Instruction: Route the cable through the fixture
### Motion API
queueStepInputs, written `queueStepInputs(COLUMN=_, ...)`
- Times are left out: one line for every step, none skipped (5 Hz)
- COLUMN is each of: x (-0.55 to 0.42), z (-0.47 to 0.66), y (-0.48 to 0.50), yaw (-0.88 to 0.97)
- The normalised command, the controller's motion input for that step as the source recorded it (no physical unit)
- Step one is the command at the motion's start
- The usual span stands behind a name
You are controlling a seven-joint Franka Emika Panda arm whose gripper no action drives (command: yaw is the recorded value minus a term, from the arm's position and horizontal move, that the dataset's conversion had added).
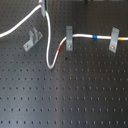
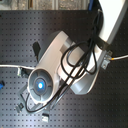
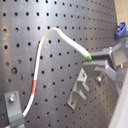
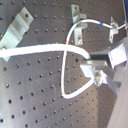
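Observation:
The white cable (image 1: 49,55) runs in from the first exterior view's left and rises to my gripper (image 1: 44,6) at the top edge. From there it hangs in a loop and climbs past its red band (image 1: 60,47). The blue band and the yellow band (image 1: 94,36) lie further along. The gripper (image 3: 95,59) is shut on the cable (image 3: 60,36), above the board. The slanted grey fixture (image 1: 31,41) stands below the gripper and to the first exterior view's left, with nothing in its slot. It also shows in both wrist views (image 3: 80,91) (image 4: 17,27). In the second exterior view the arm hides it.
Two upright grey clips (image 1: 68,38) (image 1: 114,40) hold the cable on the black perforated board (image 1: 65,95). In the second exterior view the arm's body (image 2: 60,65) covers the middle, with cable showing at the left (image 2: 10,65) and right (image 2: 120,57).

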Motion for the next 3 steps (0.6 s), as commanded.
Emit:
queueStepInputs(x=-0.299, z=0.5, y=-0.21, yaw=0.19)
queueStepInputs(x=-0.479, z=0.3, y=-0.328, yaw=0.0)
queueStepInputs(x=-0.581, z=0.2, y=-0.273, yaw=0.0)
